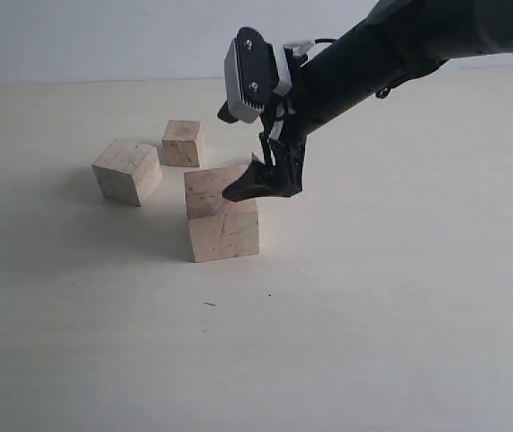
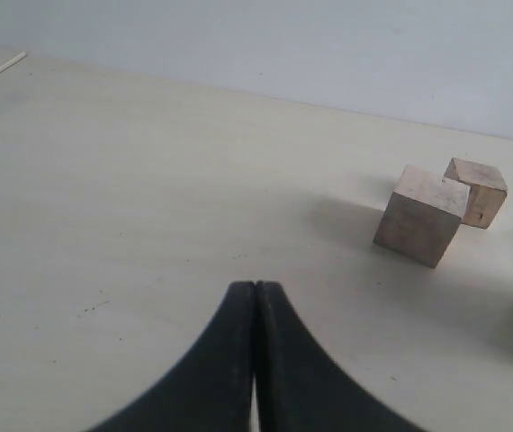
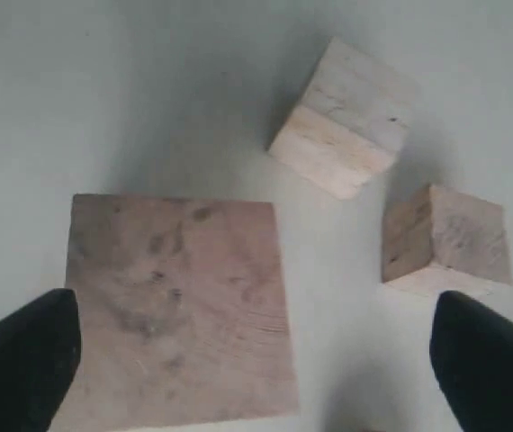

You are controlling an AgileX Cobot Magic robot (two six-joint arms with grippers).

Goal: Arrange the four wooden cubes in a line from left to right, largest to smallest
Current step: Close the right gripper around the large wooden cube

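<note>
Misalignment is threatening you: the right gripper (image 3: pixel 256 360) is hanging with jaws spread wide over the big cube (image 3: pixel 175 306) at the middle of the table (image 1: pixel 373 315), one finger (image 3: pixel 22 360) overlapping its edge, so descending is risking a shove toward the two smaller cubes (image 3: pixel 346 117) (image 3: pixel 445 238).

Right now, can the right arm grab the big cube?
Probably yes. The right pincer hangs wide open just above the big cube, with nothing between them. It looks a bit off-centre, so it may need a small sideways shift first.
</note>
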